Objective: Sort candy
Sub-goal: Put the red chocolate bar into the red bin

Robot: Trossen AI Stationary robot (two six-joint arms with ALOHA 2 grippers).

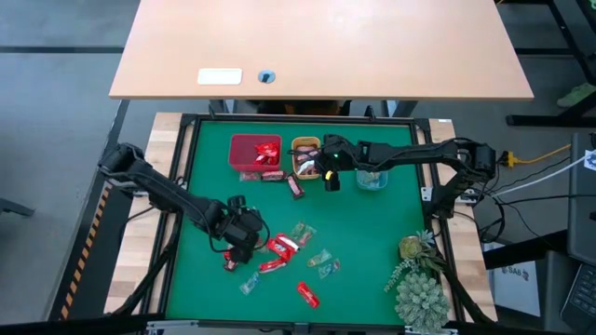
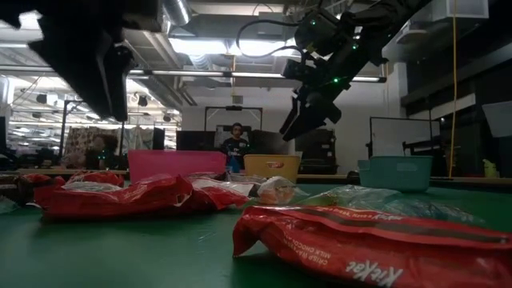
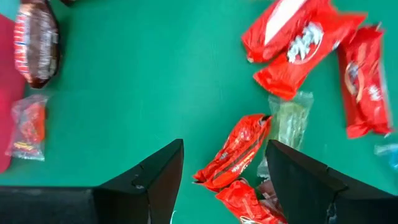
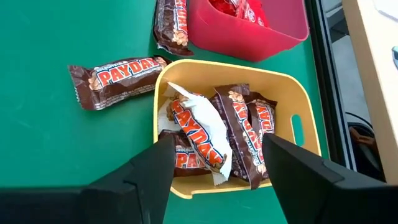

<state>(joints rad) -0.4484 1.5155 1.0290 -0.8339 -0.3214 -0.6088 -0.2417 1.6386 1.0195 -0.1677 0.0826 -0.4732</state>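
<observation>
Wooden desk beyond the green table, white card on it. Grey floor around. Low view: dim hall, bright ceiling lights, ducts overhead, a person standing far back. Yellow cable at right.

"PAYDAY" on brown bar wrappers in yellow tray under right pincer; "KitKat" on red wrapper.

Three trays; two grippers; several plants; loose candy uncountable.
</observation>
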